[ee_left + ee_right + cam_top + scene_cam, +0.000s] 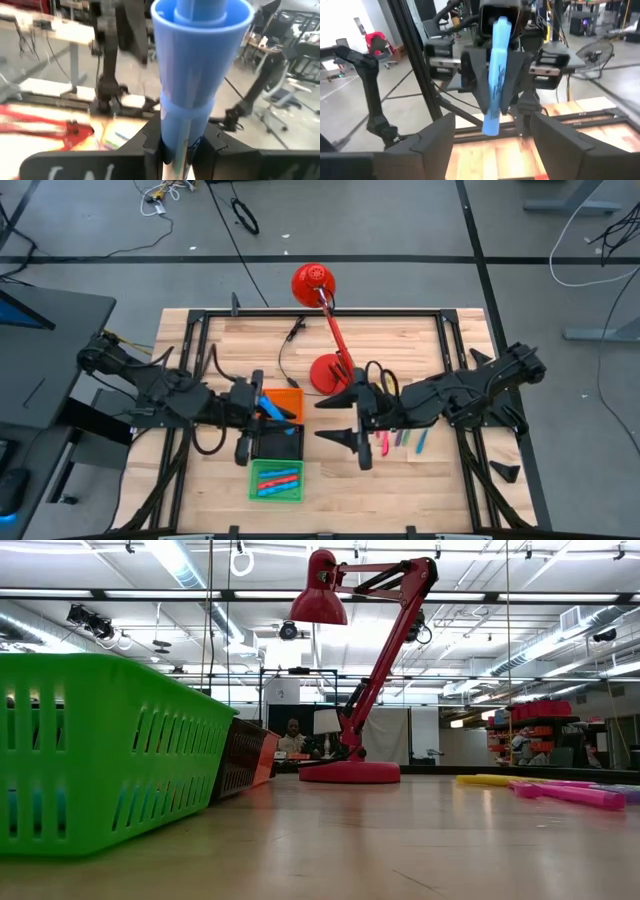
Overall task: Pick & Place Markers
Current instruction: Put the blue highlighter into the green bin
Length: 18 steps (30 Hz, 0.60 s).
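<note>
Over the orange tray [288,397], at about nine o'clock from the red lamp [330,372], the left gripper [262,409] is clamping a blue marker [272,409]. Its fingers [152,145] are pinching the marker's lower barrel while the wide cap end is sticking out toward the camera. The right gripper [352,420], sitting at three o'clock from the black tray [278,442], is holding nothing, its jaws spread wide and facing the marker across the gap.

The likely trouble, in my judgement, is the marker tipping or slipping, since the grip is sitting low on a smooth round barrel; let go at a slant, it could be bouncing off a tray rim onto the table. The open right fingers could also be knocking it.

The marker is light blue, slim, with dark print along its side [496,75]. More markers [402,440] are lying loose at six o'clock from the right arm, and others are resting in the green tray [256,491].
</note>
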Each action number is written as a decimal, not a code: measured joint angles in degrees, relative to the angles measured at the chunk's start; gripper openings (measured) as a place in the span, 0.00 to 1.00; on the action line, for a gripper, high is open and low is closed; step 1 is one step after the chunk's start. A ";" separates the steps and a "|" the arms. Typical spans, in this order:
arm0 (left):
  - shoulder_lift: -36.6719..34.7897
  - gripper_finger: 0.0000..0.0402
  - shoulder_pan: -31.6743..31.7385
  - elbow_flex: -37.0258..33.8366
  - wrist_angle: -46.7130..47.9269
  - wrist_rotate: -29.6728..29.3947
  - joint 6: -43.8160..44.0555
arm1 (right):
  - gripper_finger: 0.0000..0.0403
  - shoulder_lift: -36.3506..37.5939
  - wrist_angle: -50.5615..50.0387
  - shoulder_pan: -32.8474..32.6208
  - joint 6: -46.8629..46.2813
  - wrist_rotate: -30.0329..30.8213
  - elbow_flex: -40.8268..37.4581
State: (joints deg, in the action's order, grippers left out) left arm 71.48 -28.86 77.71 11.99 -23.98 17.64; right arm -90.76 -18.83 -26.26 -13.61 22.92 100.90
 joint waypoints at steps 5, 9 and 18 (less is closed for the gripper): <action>0.00 0.16 0.04 0.00 6.31 2.54 4.22 | 0.67 1.45 -0.63 0.00 -1.49 0.22 0.00; 0.00 0.16 0.09 0.00 13.78 3.88 7.64 | 0.66 1.83 -0.64 0.37 -1.54 2.61 0.02; 0.00 0.16 0.80 0.00 31.69 9.89 16.31 | 0.66 1.87 -0.91 1.61 -0.40 3.63 0.02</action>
State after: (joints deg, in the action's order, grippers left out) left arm 71.48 -28.06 77.71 43.68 -14.08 33.95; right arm -88.88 -19.74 -24.65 -14.00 26.55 100.92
